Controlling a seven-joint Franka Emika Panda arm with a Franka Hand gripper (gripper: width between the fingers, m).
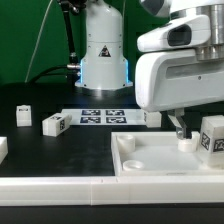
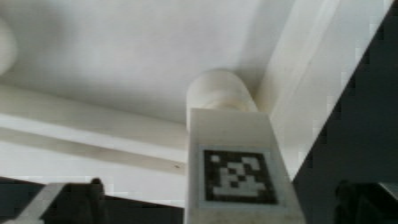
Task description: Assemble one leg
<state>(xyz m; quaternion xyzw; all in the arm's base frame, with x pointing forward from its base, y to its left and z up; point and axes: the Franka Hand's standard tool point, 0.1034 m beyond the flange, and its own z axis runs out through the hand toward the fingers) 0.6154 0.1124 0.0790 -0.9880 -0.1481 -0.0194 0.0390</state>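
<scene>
The large white square piece (image 1: 165, 158) lies nearest, its raised rim toward the camera. One leg (image 1: 213, 137) stands upright on it at the exterior view's right — just beside the gripper (image 1: 181, 132), whose fingers hang wide apart, gripping nothing. Farther back, two legs (image 1: 54, 124) lie on the black table (image 1: 60, 150) near the marker board (image 1: 103, 117).

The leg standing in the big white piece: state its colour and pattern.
White, with a black-and-white square marker tag on the leg; the wrist view shows it best.

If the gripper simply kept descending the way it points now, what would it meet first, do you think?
Most likely the leg standing in the large white square piece: the open gripper hangs just above it, though depth is hard to judge.
</scene>
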